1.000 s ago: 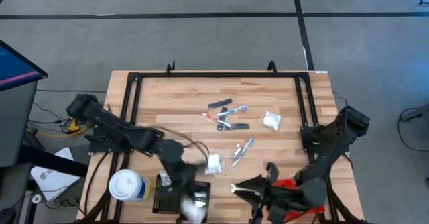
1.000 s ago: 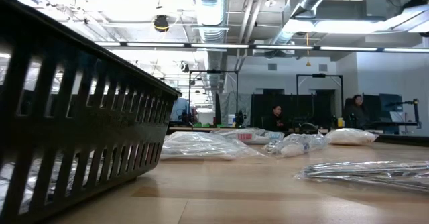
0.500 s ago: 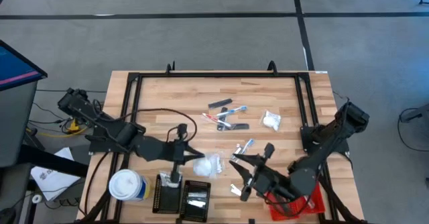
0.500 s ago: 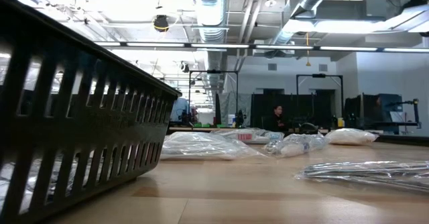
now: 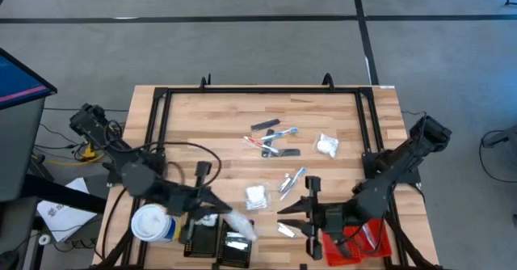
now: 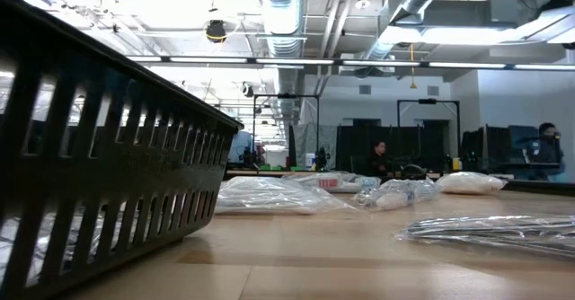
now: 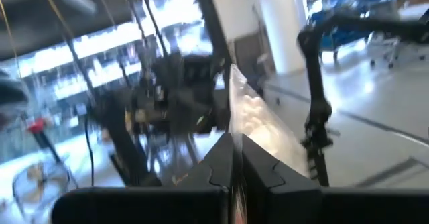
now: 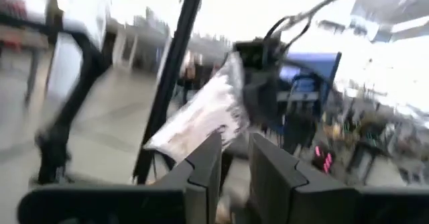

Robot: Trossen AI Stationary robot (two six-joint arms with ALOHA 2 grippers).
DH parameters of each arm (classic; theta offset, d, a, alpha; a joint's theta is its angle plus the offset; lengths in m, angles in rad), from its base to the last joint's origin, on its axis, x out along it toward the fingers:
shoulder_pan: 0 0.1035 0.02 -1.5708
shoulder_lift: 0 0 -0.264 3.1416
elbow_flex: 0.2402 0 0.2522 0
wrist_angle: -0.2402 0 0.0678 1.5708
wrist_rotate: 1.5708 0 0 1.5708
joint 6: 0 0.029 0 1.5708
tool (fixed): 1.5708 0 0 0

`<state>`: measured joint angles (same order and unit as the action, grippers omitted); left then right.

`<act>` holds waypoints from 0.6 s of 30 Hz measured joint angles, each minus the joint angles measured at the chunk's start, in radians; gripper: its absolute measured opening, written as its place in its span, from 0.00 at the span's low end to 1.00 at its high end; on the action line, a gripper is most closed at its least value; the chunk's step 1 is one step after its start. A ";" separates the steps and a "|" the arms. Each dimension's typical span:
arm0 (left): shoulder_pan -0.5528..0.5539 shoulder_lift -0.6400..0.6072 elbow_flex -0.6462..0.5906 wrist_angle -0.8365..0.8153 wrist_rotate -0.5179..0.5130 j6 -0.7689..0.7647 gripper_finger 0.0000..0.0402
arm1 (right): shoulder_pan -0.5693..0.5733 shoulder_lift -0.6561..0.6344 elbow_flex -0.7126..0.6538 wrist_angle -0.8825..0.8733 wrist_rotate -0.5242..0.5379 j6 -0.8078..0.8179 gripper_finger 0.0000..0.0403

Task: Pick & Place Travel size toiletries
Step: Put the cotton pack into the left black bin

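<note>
1. My left claw (image 5: 212, 218) is clamped shut on a white puffy packet (image 5: 240, 225), which hangs over the black tray (image 5: 220, 239) at the desk's (image 5: 210, 132) front edge. I'd centre it over the tray before letting go, since the packet trails off to one side.
2. My right claw (image 5: 292, 219) is empty above a silvery sachet (image 8: 201, 117) just beside the red tray (image 5: 361, 244). I'd have to grip it before carrying it fully over that rim; the fingers are apart.
3. The black tray already holds a pale packet; what lies in the red tray I cannot make out beneath the arm.
4. The remaining toiletries (image 5: 273, 139) lie loose at mid-desk: sticks, dark bars and another packet (image 5: 326, 145). The canister (image 5: 153, 224) stands beside the black tray.
</note>
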<state>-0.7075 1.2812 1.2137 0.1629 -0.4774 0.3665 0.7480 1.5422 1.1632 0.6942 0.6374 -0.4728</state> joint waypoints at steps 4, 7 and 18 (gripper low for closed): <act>-0.037 0.002 0.000 0.137 0.001 0.119 0.00 | -0.021 0.001 -0.132 0.376 -0.204 -0.074 0.17; -0.025 0.014 0.000 0.250 0.030 0.187 0.00 | -0.064 0.028 -0.210 0.645 -0.343 -0.136 0.17; 0.187 0.086 0.000 0.442 0.157 0.128 0.00 | -0.178 0.034 -0.234 0.600 -0.329 -0.068 0.22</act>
<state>-0.5201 1.3673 1.2140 0.6050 -0.3203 0.4947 0.5701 1.5764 0.9296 1.2946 0.3087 -0.5404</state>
